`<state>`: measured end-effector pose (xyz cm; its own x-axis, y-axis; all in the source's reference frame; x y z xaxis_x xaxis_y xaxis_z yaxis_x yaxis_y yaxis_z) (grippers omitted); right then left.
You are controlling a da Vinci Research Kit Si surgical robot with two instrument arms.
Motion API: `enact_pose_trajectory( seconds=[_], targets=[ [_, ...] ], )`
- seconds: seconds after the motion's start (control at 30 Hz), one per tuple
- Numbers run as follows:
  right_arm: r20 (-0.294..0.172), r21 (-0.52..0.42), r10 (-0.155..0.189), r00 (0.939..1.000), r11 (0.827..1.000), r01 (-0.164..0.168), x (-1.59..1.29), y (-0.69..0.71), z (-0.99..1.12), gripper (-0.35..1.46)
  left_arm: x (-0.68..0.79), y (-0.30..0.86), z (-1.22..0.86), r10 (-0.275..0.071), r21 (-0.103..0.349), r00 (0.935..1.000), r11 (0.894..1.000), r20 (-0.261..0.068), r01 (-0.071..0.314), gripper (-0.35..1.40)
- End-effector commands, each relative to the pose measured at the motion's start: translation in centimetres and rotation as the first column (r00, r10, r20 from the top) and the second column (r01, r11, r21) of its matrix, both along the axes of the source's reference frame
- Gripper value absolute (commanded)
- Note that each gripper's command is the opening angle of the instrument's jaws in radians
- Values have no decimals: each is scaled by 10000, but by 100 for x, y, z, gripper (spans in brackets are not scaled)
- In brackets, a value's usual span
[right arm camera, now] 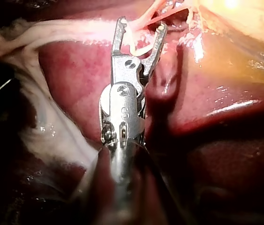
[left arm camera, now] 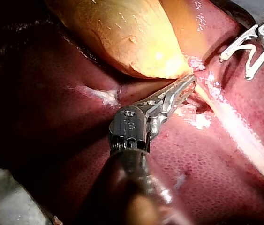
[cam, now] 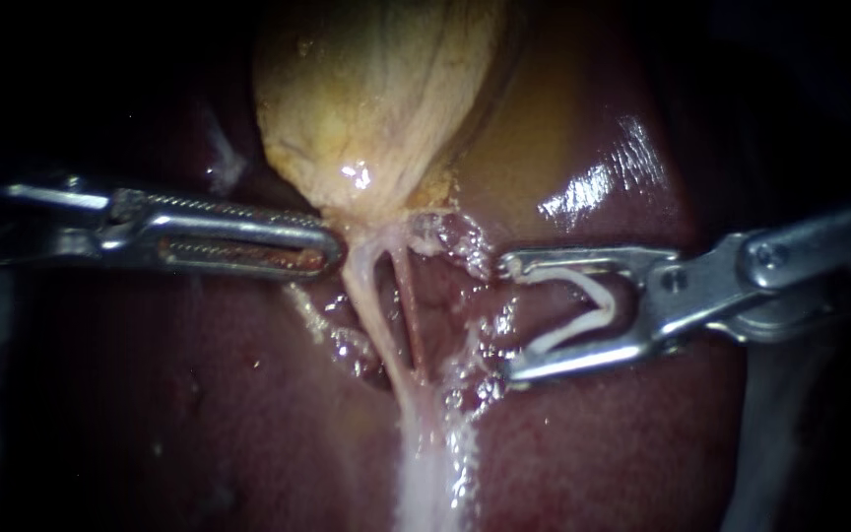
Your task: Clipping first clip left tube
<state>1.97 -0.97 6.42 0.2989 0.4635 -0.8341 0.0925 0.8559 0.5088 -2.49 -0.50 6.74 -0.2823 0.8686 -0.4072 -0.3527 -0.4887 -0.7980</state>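
Two claws are working: the left instrument's [cam: 335, 253] is clamping the gallbladder [cam: 376, 89] neck, tensioning the left tube [cam: 361, 296]; the right instrument's [cam: 512, 317], spread wide, is cradling a clip [cam: 573, 331] beside that tube.

Right tube [cam: 409, 315] and frayed tissue [cam: 470, 340] between left tube [cam: 361, 291] and clip [cam: 603, 301] in right tool [cam: 507, 317]; bare liver [cam: 622, 443] below.

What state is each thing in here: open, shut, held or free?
left instrument: jaws shut on the gallbladder at its neck.
right instrument: jaws spread wide, holding the clip, beside the left tube but not around it.
clip: open, on no tube yet.
left tube: bare, no clip on it.
gallbladder: gripped at its narrow end.
liver: wet, untouched.
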Motion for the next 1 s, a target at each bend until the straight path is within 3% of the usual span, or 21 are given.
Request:
enact_pose_trajectory(
  seconds=[0.03,0.27,0.77,1.0],
  targets=[
    [2,37,-26,10000,10000,26,4,-2,3,49,-1,0,0,-2,2,10000,10000,-1,2,-35],
    [-75,178,-117,9999,9998,118,33,-20,22,49,-3,0,-1,-12,2,10000,10000,-7,12,-35],
    [-32,507,-296,9996,9983,297,69,-39,57,50,-6,-2,-4,-20,2,10000,10000,-12,20,-35],
    [124,751,-635,9979,9952,624,87,-59,73,50,-8,-2,-4,-27,2,10000,10000,-16,27,-35]
  ],
)
